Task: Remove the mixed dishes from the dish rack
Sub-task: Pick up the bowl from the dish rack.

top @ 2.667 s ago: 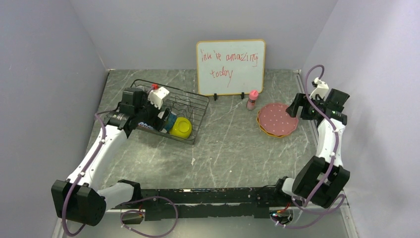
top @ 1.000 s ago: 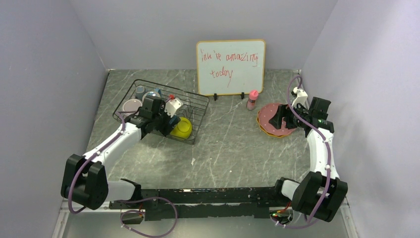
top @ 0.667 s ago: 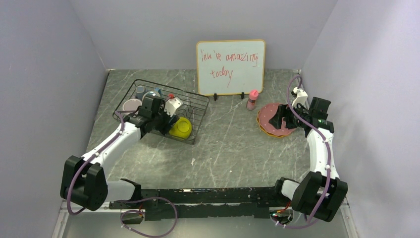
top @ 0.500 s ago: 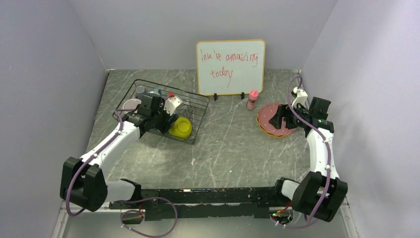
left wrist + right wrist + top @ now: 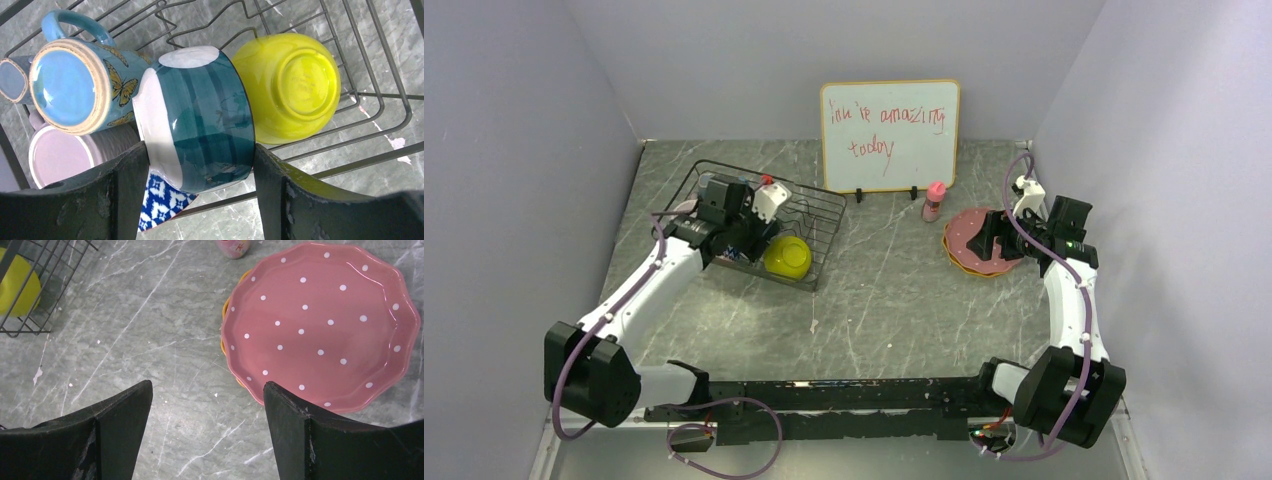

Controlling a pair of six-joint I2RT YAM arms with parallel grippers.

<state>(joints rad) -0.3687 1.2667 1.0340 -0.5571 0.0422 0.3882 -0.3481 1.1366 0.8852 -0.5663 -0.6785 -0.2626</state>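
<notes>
Squarely, left end effector [image 5: 200, 147] around bowl [image 5: 205, 107]

Dish rack [image 5: 826, 212] left, 2 bowls [image 5: 287, 85] inside, 2 stacked plates [image 5: 972, 238] right, bottle [image 5: 934, 201] just behind them

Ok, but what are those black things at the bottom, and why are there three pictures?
They are the fingers of a robot's grippers. Two robot arms stand at a table. One camera looks down from above, and one rides on each wrist. The left gripper squeezes a teal bowl in the dish rack, beside a yellow bowl, a blue mug and a lilac mug. The right gripper is open and empty, above the table next to a pink dotted plate.
</notes>
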